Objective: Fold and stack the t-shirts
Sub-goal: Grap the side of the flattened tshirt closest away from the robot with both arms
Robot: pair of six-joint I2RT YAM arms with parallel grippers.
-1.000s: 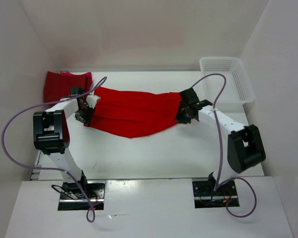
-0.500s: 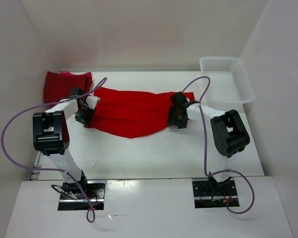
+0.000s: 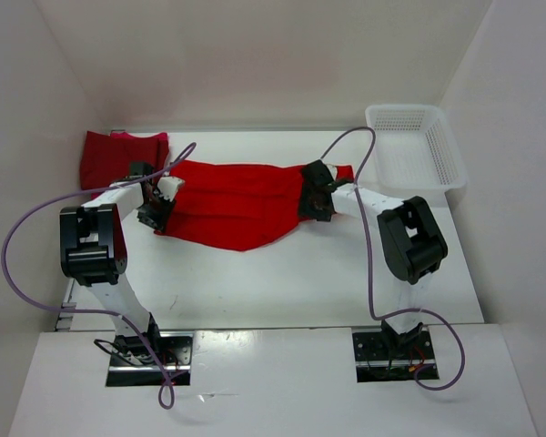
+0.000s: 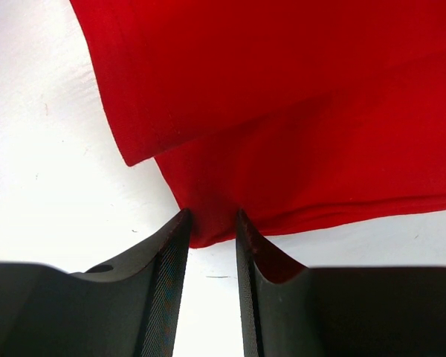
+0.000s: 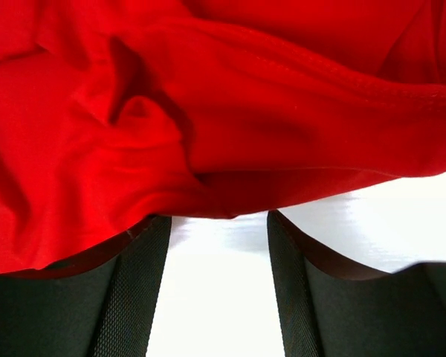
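Observation:
A bright red t-shirt (image 3: pixel 237 205) lies spread across the middle of the table. It also fills the left wrist view (image 4: pixel 297 111) and the right wrist view (image 5: pixel 208 97). My left gripper (image 3: pixel 156 211) is at its left end, jaws part open with the shirt's corner lying between the tips (image 4: pixel 212 219). My right gripper (image 3: pixel 311 196) is over its right part, jaws apart (image 5: pixel 219 219). Bunched cloth lies at the tips and drapes over the left finger (image 5: pixel 126 253). A darker red folded t-shirt (image 3: pixel 118 155) lies at the back left. A third shirt is not distinguishable.
A white mesh basket (image 3: pixel 419 150) stands at the back right corner. White walls close in the table at the back and both sides. Purple cables loop over both arms.
My right gripper has moved left over the bright red shirt, and the cloth's right part has slackened and bunched. The left gripper has not moved.

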